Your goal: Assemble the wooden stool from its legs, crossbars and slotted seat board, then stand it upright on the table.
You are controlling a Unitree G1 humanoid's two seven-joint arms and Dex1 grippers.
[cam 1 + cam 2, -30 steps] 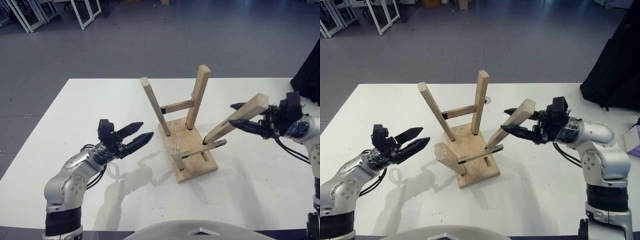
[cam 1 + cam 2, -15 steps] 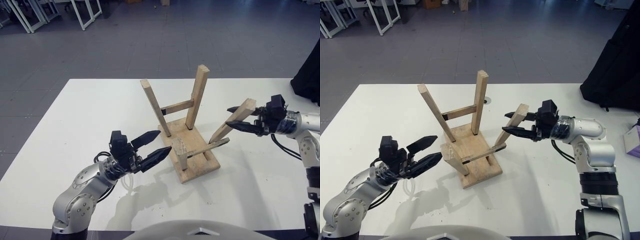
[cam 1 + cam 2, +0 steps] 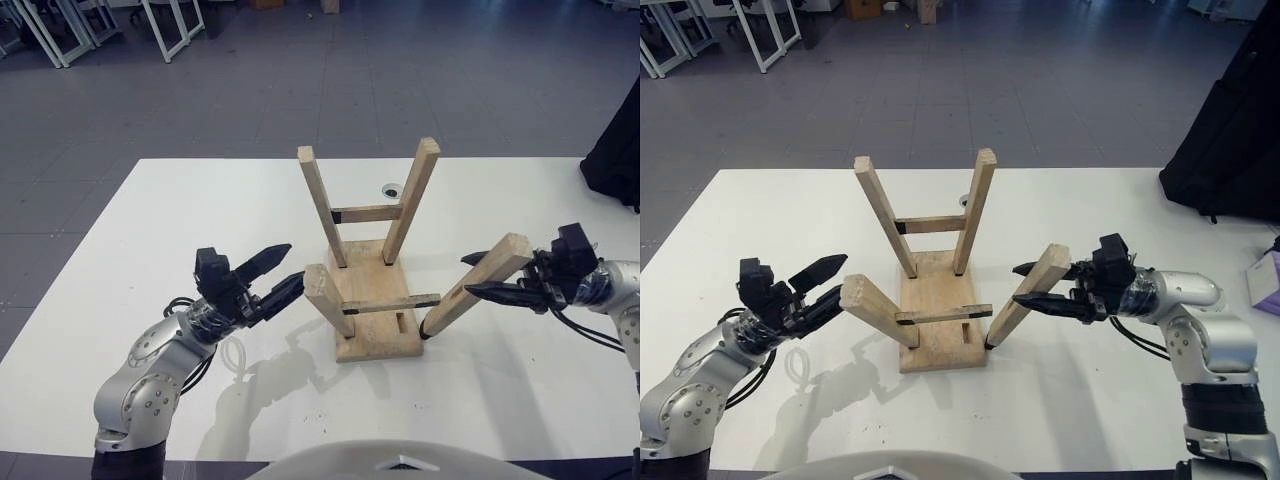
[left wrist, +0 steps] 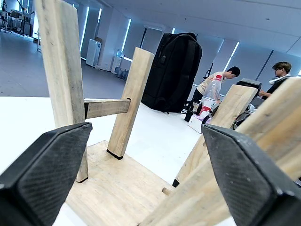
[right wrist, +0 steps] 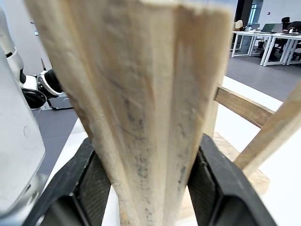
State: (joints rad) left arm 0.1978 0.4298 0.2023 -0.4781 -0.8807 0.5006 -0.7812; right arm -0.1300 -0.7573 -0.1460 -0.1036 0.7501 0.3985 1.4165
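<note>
The stool lies upside down in the middle of the tabletop (image 3: pixel 180 220), its seat board (image 3: pixel 370 280) flat on the surface. The two far legs (image 3: pixel 322 205) stand nearly upright in the board, joined by a crossbar (image 3: pixel 368 213). The near pair splays outward, with a second crossbar (image 3: pixel 395 303) fixed only to the left leg.

The step in hand looks like fitting the near right leg to the crossbar and its empty slot. The right gripper (image 3: pixel 470 275) has its fingers closed on the upper end of the near right leg (image 3: pixel 445 310). The left gripper (image 3: pixel 296 262) has its fingers spread open just beside the end of the near left leg (image 3: pixel 328 300). From the left wrist view the wood seems to sit between them, though contact is hard to judge.

Next, the left fingers likely need to close on that leg. Both arms can then fit the right leg to the crossbar and into its slot.
</note>
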